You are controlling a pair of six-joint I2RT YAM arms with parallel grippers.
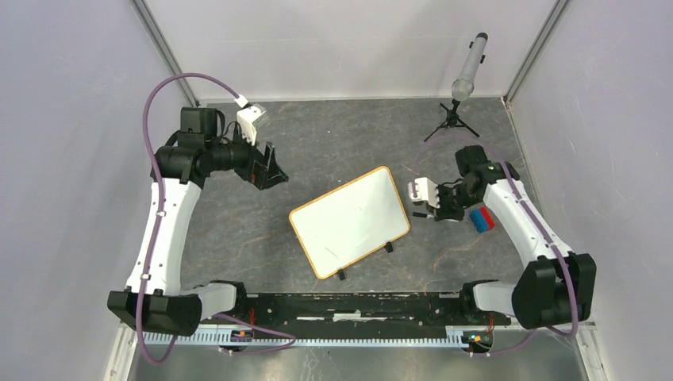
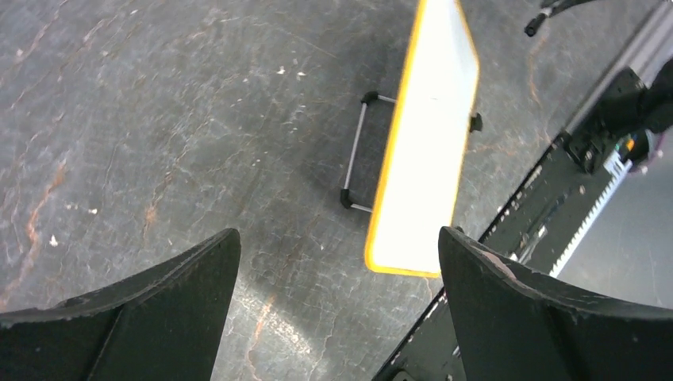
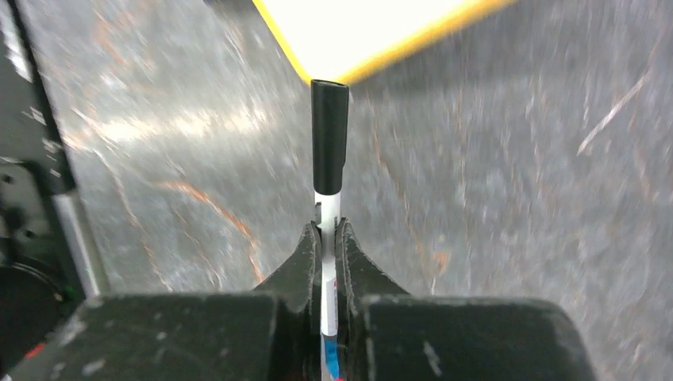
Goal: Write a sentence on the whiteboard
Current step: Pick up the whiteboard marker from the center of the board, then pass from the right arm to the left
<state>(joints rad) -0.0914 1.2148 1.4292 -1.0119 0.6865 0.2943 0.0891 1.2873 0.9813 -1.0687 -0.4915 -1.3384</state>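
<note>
The whiteboard (image 1: 350, 221) sits skewed at mid-worktop (image 1: 333, 151), near the right gripper (image 3: 327, 232); that gripper is clamped on a marker (image 3: 328, 205) whose black cap (image 3: 329, 135) appears on, so strokes would leave no ink; the left gripper (image 2: 337, 238) hangs apart, well clear; unsteadied, the board may slide under pressure.

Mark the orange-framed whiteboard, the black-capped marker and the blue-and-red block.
The orange-framed whiteboard (image 1: 349, 221): top external view, centre of its white surface.
The black-capped white marker (image 3: 328, 147): right wrist view, its black cap.
The blue-and-red block (image 1: 481, 219): top external view, its middle.
</note>
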